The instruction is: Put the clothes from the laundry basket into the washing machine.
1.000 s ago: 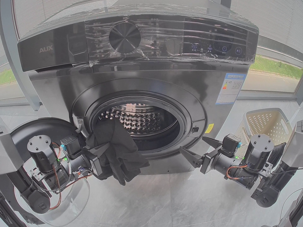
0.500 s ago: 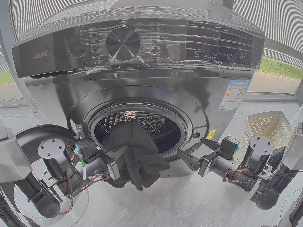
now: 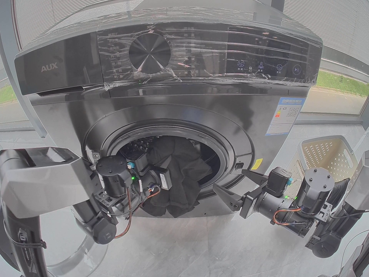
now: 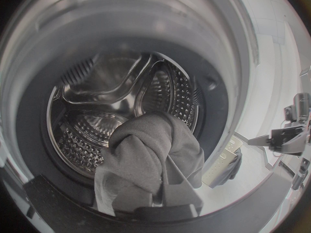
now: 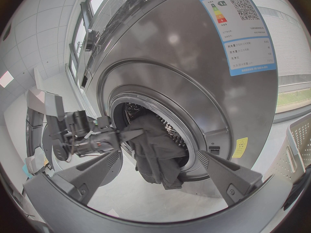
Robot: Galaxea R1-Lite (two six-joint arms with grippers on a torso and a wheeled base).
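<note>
A dark grey garment hangs across the lower rim of the washing machine's round door opening, part of it inside and part drooping down the front. My left gripper is shut on the garment at the mouth of the steel drum. In the right wrist view the cloth drapes over the door seal. My right gripper is open and holds nothing, low and to the right of the opening. The beige laundry basket stands on the floor at the right.
The machine's door stands swung open at the lower left, behind my left arm. A dark cloth hangs over the basket's rim. Grey floor tiles lie in front of the machine. Windows are behind it.
My left arm has carried the garment forward and up from in front of the door into the opening. The head view first shifted closer. The right gripper has barely moved.
</note>
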